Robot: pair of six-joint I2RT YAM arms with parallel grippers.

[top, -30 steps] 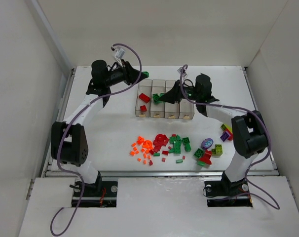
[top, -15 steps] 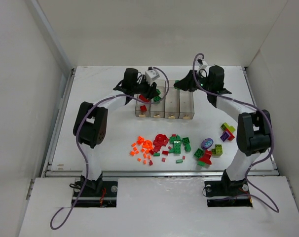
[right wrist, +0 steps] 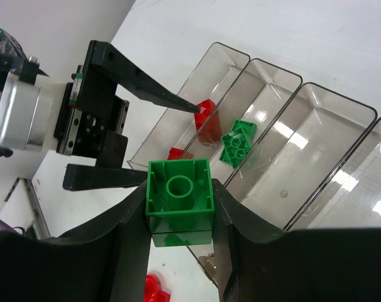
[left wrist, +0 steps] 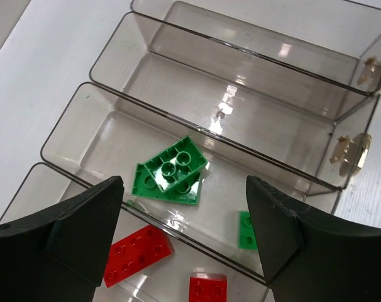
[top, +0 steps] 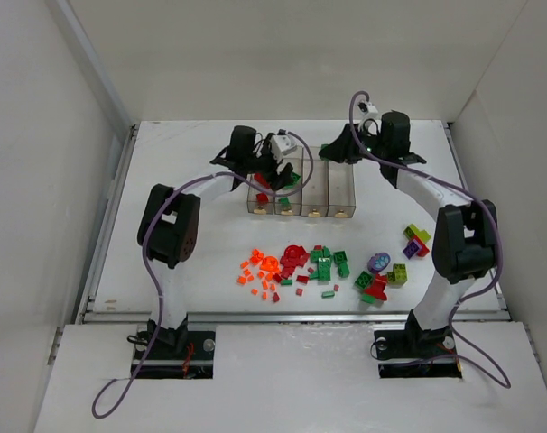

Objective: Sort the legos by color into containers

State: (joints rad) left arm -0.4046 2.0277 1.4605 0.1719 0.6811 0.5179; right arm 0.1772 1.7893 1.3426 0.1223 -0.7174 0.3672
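Note:
The containers (top: pixel 329 183) are four clear bins joined in a row at the back of the table. My left gripper (left wrist: pixel 184 217) hangs open above the two left bins (left wrist: pixel 102 135), holding nothing. Below it two stacked green legos (left wrist: pixel 171 173) and a small green plate (left wrist: pixel 247 229) lie in the second bin. Two red bricks (left wrist: pixel 138 255) lie in the first bin. My right gripper (right wrist: pixel 179 204) is shut on a square green brick (right wrist: pixel 179 192), raised over the bins' far end (top: pixel 332 153). Loose legos (top: pixel 323 264) lie scattered in front of the row.
On the table lie orange bits (top: pixel 258 271), red pieces (top: pixel 292 257), a purple disc (top: pixel 378 262) and lime and purple bricks (top: pixel 414 242) to the right. The left gripper's fingers (right wrist: pixel 146 88) show close in the right wrist view. White walls enclose the table.
My left arm swung from the back left to over the bins and its jaws opened, releasing a green lego into the second bin. My right arm drew back over the bins with its green brick.

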